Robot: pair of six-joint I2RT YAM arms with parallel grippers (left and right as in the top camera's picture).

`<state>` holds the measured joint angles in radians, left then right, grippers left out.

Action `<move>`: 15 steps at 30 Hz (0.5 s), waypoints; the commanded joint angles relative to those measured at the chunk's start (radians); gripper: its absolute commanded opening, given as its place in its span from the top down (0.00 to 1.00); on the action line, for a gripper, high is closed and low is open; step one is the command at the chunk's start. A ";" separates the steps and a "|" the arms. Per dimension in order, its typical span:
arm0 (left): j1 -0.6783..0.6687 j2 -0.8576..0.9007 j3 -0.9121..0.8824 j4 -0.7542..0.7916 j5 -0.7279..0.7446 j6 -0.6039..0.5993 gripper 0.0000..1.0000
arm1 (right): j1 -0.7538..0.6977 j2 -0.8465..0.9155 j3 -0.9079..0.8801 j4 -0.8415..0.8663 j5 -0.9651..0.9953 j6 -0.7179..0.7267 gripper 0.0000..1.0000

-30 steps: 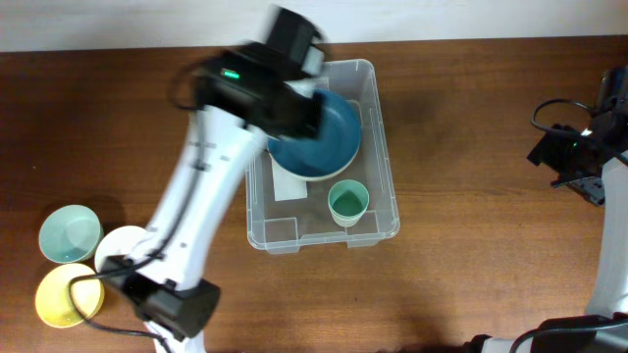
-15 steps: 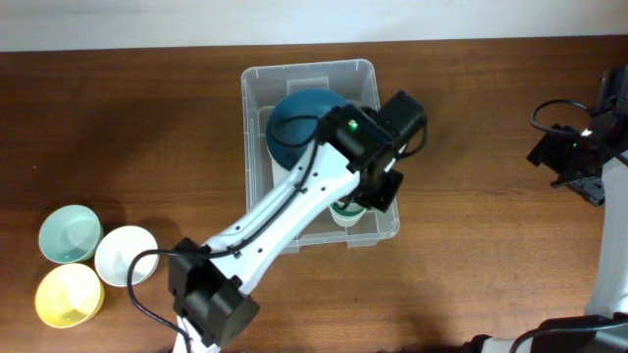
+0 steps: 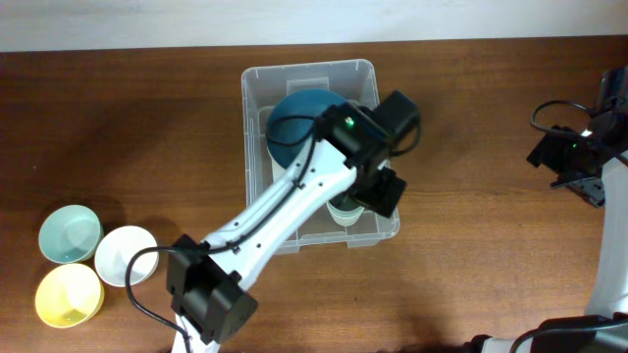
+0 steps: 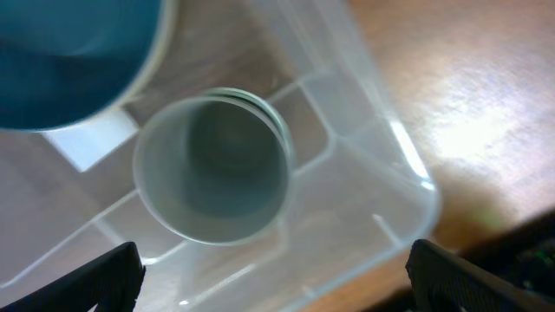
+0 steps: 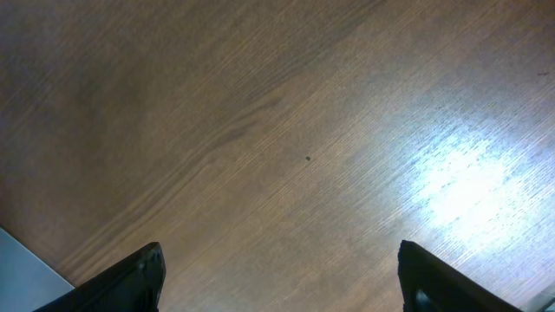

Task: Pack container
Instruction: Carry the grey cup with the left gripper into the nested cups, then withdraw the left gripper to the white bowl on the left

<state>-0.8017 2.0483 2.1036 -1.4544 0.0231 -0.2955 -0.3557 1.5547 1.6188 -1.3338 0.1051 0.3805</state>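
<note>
The clear container stands at the table's middle. Inside it a large blue bowl lies at the back, and a pale cup stands in the front right part. In the left wrist view the pale cup sits nested in a green-rimmed cup, next to the blue bowl and the container's corner wall. My left gripper hangs open just above that cup and holds nothing; in the overhead view the left gripper covers most of it. My right gripper is open over bare wood, the right gripper at the far right edge.
At the table's left front stand three loose bowls: a teal bowl, a white bowl and a yellow bowl. A white label lies on the container's base. My left arm stretches diagonally over the container's front.
My left arm swung from the container's back left corner to over the cup at the front right, and its jaws opened. The right arm has not moved.
</note>
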 commanded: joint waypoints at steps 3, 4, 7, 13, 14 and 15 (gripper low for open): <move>0.194 -0.079 0.026 0.003 -0.080 -0.002 0.01 | 0.087 -0.010 -0.058 0.023 -0.098 -0.092 0.47; 0.245 -0.096 0.026 0.006 -0.080 -0.003 0.01 | 0.118 -0.010 -0.078 0.033 -0.102 -0.097 0.62; 0.404 -0.135 0.026 0.010 -0.080 -0.002 0.01 | 0.217 -0.010 -0.143 0.070 -0.102 -0.096 0.92; 0.697 -0.152 0.026 0.008 -0.080 -0.002 0.01 | 0.443 -0.008 -0.310 0.187 -0.103 -0.082 0.93; 0.729 -0.153 0.026 0.008 -0.080 -0.002 0.01 | 0.468 -0.008 -0.329 0.201 -0.102 -0.069 0.93; 0.757 -0.153 0.026 0.007 -0.080 -0.002 0.01 | 0.496 -0.007 -0.351 0.218 -0.102 -0.053 0.93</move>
<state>-0.1226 1.9217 2.1132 -1.4441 -0.0528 -0.2955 0.0601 1.5547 1.3289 -1.1450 0.0113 0.3031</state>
